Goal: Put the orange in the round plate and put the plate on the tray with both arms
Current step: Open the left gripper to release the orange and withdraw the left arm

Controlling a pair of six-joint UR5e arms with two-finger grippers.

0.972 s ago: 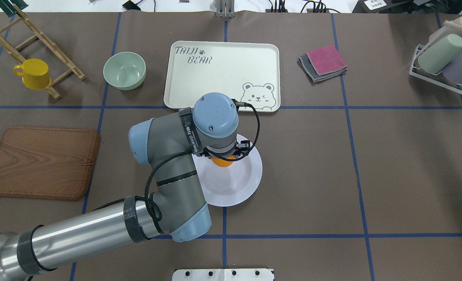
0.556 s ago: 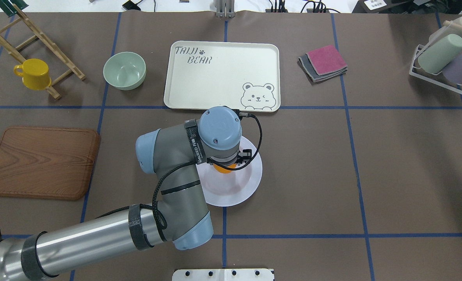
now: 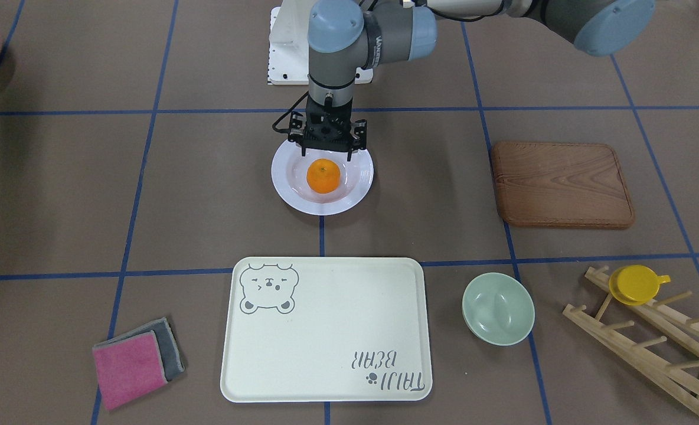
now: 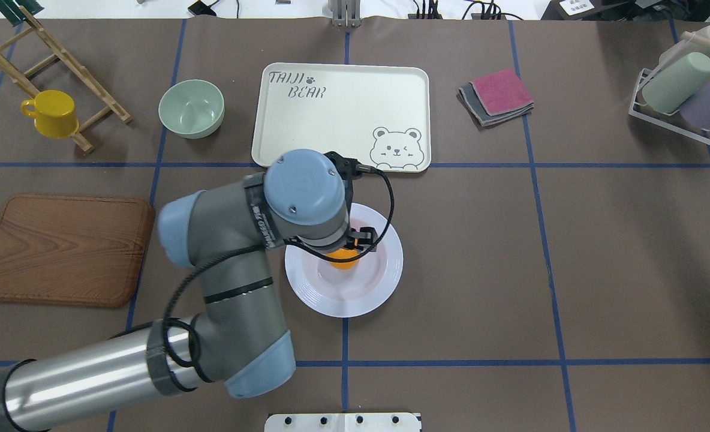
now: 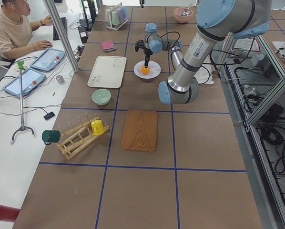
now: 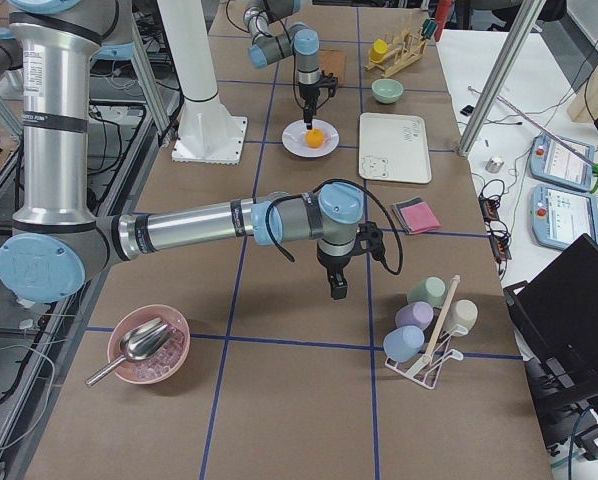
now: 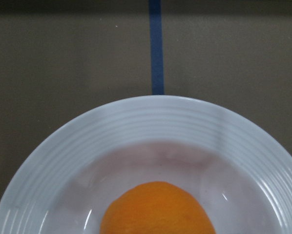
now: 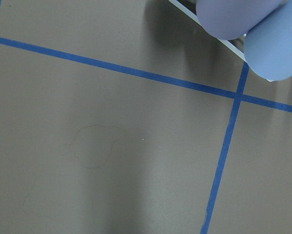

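Note:
The orange [image 3: 323, 176] lies in the sunken centre of the round white plate [image 3: 358, 184], at mid-table. My left gripper [image 3: 326, 156] hangs just above and behind the fruit, open, its fingers spread wider than the orange and not touching it. The left wrist view shows the orange [image 7: 158, 209] low in the plate [image 7: 156, 117], with no fingers in view. The cream tray [image 3: 326, 330] with the bear drawing lies bare one grid square beyond the plate. My right gripper [image 6: 337, 290] hovers over bare table far from the plate; I cannot tell whether it is open or shut.
A pale green bowl [image 3: 498, 308] sits beside the tray and a wooden board [image 3: 562, 183] lies on my left. Folded cloths [image 3: 134, 360], a wooden rack holding a yellow cup [image 3: 636, 283] and a cup stand [image 4: 685, 90] line the far side. A person [image 5: 14, 28] sits beyond the table.
The orange came down into the plate's centre and now rests there. The left wrist has since risen and the arm's elbow has swung to the left.

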